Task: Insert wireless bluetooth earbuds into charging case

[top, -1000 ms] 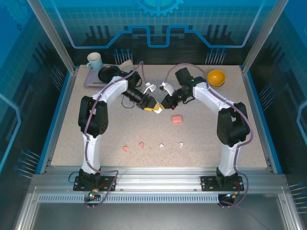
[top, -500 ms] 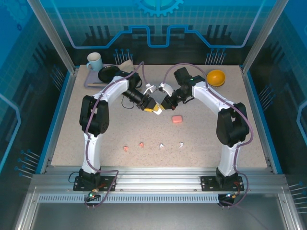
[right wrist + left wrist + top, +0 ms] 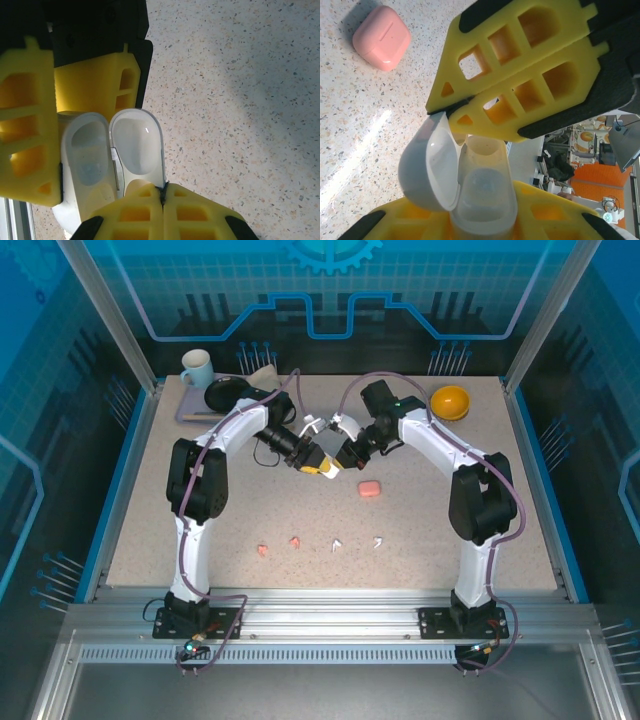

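The white charging case (image 3: 90,155) is being held at mid-table with its lid (image 3: 137,145) swung open. Its body is being clamped between the yellow fingers of the left gripper (image 3: 316,467), while the lid's rim is being touched by the tips of the right gripper (image 3: 162,192), whose fingers are being pressed flat together. The earbuds (image 3: 336,544) — two salmon-pink, two white — are lying in a loose row on the table (image 3: 200,530) near its front edge, well apart from both grippers. A closed pink case (image 3: 369,488) is sitting between that row and the grippers.
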